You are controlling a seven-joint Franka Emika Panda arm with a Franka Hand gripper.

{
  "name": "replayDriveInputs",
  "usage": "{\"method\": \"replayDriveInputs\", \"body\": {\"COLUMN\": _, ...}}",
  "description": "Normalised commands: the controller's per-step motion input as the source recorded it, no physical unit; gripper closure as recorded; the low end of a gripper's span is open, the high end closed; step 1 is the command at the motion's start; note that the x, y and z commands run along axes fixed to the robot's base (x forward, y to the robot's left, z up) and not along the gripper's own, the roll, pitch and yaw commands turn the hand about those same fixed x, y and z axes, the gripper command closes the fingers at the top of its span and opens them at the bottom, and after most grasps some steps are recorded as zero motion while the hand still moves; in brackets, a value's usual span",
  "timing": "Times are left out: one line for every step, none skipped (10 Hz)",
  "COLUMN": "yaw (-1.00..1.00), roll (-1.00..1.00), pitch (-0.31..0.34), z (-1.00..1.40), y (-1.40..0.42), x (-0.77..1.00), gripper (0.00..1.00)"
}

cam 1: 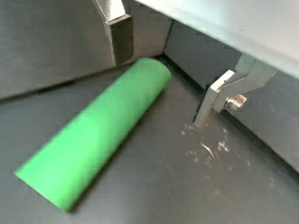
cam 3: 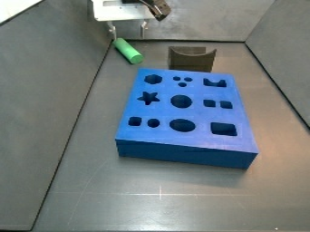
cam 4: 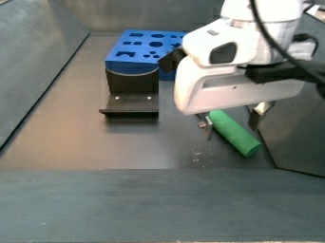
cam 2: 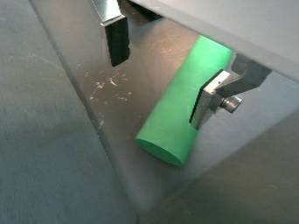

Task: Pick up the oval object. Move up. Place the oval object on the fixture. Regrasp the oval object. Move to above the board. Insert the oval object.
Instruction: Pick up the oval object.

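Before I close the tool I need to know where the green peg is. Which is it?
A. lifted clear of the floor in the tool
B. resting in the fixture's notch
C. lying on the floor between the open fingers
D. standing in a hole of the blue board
C: the oval object lies flat on the floor, the tool open astride its end, the fingers apart.

Robotics lab test cell: bare dark grey floor [cam 3: 72,181] boxed in by grey walls [cam 4: 38,66], holding only a blue board [cam 3: 194,136] of shaped holes, a dark fixture [cam 4: 131,102], a green peg [cam 4: 234,131] and, above it, the gripper [cam 4: 234,114].
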Motion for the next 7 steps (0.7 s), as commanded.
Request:
{"method": "replayDriveInputs", "body": {"yaw": 0.05, "roll": -0.08, "pitch": 0.019, "z": -0.99, "y": 0.08, "x": 0.25, "gripper": 0.0}}
{"method": "replayDriveInputs", "body": {"yaw": 0.05, "roll": -0.07, "pitch": 0.0, "z": -1.0, "y": 0.06, "x": 0.18, "gripper": 0.0}}
{"method": "replayDriveInputs", "body": {"yaw": 0.06, "roll": -0.08, "pitch": 0.0, "z": -1.0, "y": 0.06, "x": 0.26, "gripper": 0.0}}
{"method": "replayDriveInputs", "body": {"yaw": 0.04, "roll": -0.07, "pitch": 0.0, "z": -1.0, "y": 0.04, "x": 0.18, "gripper": 0.0}}
{"method": "replayDriveInputs", "body": {"yaw": 0.02, "roll": -0.07, "pitch": 0.0, "z": -1.0, "y": 0.04, "x": 0.1, "gripper": 0.0}}
{"method": "replayDriveInputs", "body": {"yaw": 0.05, "roll": -0.08, "pitch": 0.001, "z": -0.91, "y": 0.09, "x": 0.25, "gripper": 0.0}}
{"method": "replayDriveInputs", "body": {"yaw": 0.0, "roll": -0.07, "pitch": 0.0, "z": -0.81, "y": 0.09, "x": 0.08, "gripper": 0.0}}
